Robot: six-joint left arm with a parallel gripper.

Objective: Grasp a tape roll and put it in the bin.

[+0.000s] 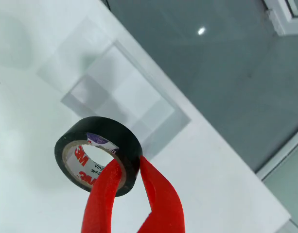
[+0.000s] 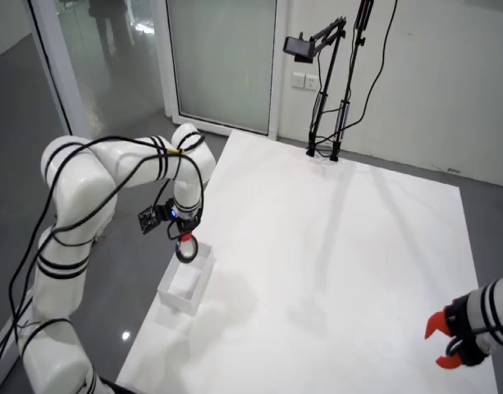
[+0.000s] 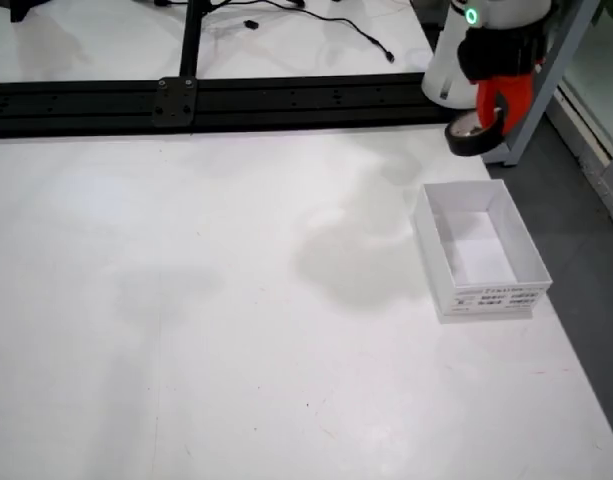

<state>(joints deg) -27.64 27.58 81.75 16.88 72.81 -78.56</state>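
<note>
White table (image 3: 186, 300), white bin (image 3: 531, 262) at its edge, red gripper (image 1: 131, 182) above it, jaws pinching one wall of the black tape roll (image 1: 97, 155). Release off-centre and it could clip the rim, rolling away.

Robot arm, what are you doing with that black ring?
The white robot arm's red hand is pinching a black tape roll, one finger through the hole and one outside. It holds the roll up in the air by the white bin, which sits near the table edge. The roll has not been dropped in yet.
</note>
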